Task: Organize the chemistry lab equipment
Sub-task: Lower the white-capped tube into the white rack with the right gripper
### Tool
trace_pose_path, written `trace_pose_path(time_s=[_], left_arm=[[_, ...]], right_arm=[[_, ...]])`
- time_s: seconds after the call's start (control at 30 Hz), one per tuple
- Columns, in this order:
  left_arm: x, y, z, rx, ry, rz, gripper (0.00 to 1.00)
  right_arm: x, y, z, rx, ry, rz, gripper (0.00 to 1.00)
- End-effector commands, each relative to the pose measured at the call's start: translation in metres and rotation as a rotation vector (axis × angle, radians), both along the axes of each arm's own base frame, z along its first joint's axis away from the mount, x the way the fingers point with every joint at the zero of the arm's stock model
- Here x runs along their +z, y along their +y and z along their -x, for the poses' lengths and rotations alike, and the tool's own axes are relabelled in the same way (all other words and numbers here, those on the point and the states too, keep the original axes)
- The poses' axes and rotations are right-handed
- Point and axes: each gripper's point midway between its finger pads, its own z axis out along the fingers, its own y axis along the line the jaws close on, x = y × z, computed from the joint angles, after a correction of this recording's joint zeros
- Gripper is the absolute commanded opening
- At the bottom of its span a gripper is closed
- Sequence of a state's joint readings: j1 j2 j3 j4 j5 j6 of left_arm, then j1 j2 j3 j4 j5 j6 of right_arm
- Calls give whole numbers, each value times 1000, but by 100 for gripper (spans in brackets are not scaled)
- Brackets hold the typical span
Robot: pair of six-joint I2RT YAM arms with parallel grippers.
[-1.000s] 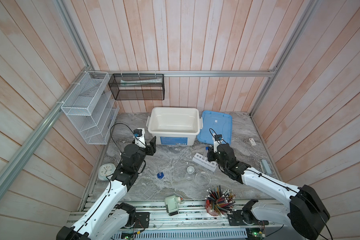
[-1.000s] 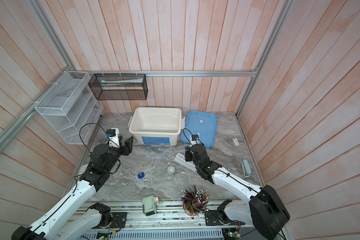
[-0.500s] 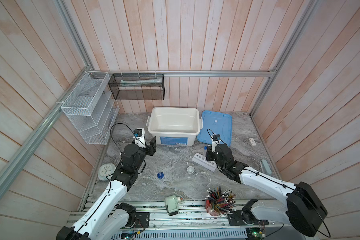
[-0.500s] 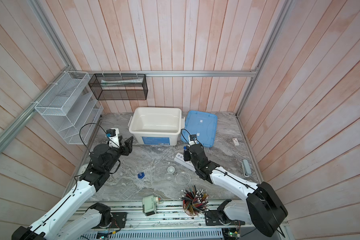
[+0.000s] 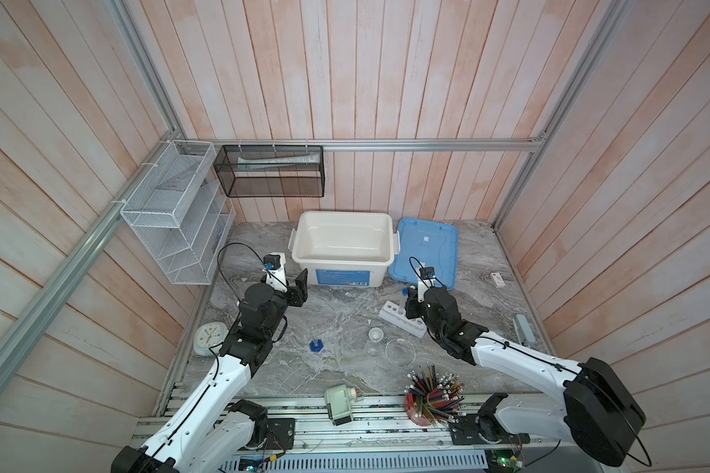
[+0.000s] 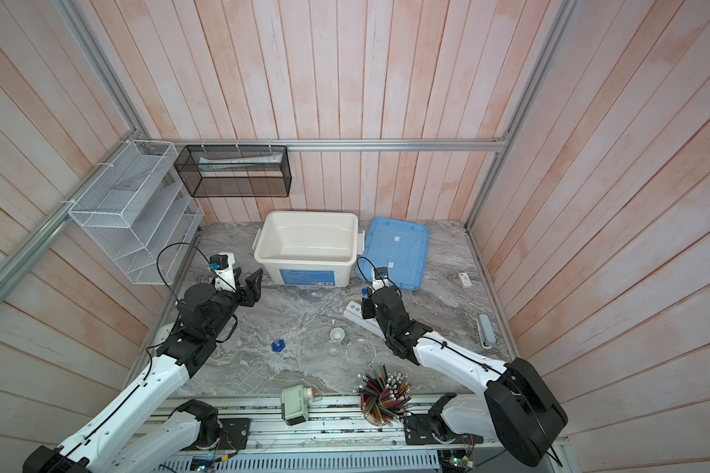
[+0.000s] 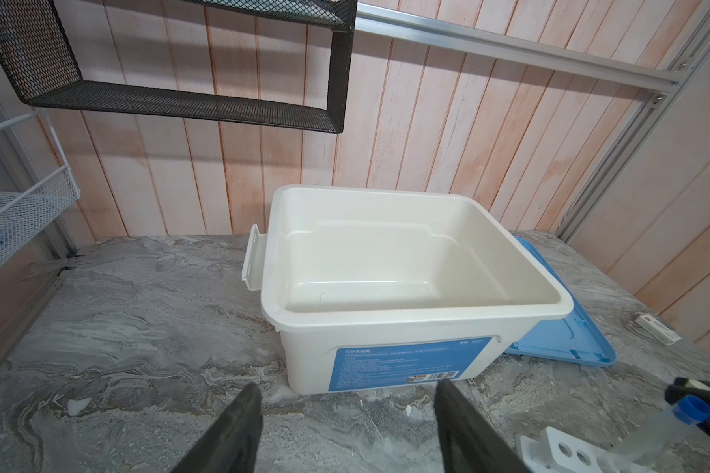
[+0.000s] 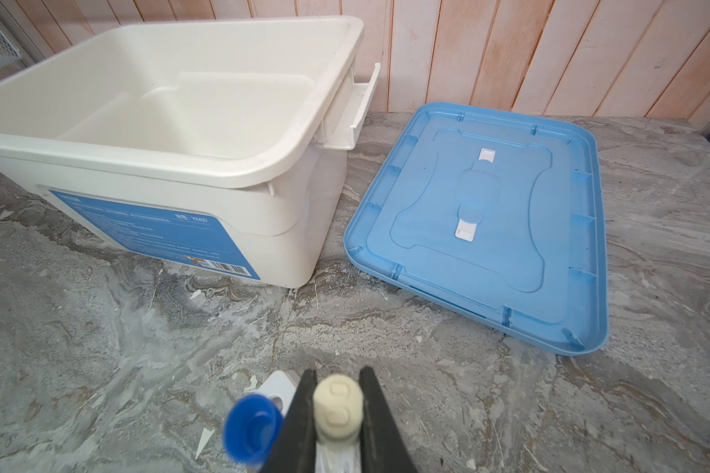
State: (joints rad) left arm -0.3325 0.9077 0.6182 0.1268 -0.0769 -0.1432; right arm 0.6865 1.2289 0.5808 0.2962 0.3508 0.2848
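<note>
The right pincer (image 8: 337, 370) is closed narrowly on the white-capped test tube (image 8: 337, 409), upright at the white rack (image 5: 400, 319); I cannot tell whether it sits in a hole. The blue-capped tube (image 8: 253, 426) stands in the rack just beside it. The tiny white cup (image 5: 375, 334) and clear dishes (image 5: 399, 351) lie near the rack, the blue-based cylinder (image 5: 316, 345) well apart. The left pincer (image 7: 345, 393) hovers partly open and empty, far from the rack.

Two tubes are showing: a blue-capped tube (image 8: 253, 426) and a white-capped tube (image 8: 337, 405). Also sitting out are one rack (image 5: 391, 315), two dishes (image 5: 399, 351), one tiny cup (image 5: 375, 334), one cylinder (image 5: 316, 345), one bin (image 5: 342, 261), one lid (image 5: 427, 254), one pencil cup (image 5: 431, 395), one sharpener (image 5: 339, 405) and one clock (image 5: 209, 336).
</note>
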Motion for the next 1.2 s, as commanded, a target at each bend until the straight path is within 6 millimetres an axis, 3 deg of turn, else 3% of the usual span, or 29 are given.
trace_pose_path(time_s=[0.0, 0.93, 1.17], left_arm=[[8, -2, -1, -16, -19, 4, 68], [11, -5, 2, -39, -29, 3, 68], [12, -6, 2, -43, -30, 5, 68]], right_arm=[[-15, -7, 9, -13, 30, 24, 8], [-14, -10, 22, -41, -24, 61, 9], [-14, -13, 23, -57, -24, 58, 19]])
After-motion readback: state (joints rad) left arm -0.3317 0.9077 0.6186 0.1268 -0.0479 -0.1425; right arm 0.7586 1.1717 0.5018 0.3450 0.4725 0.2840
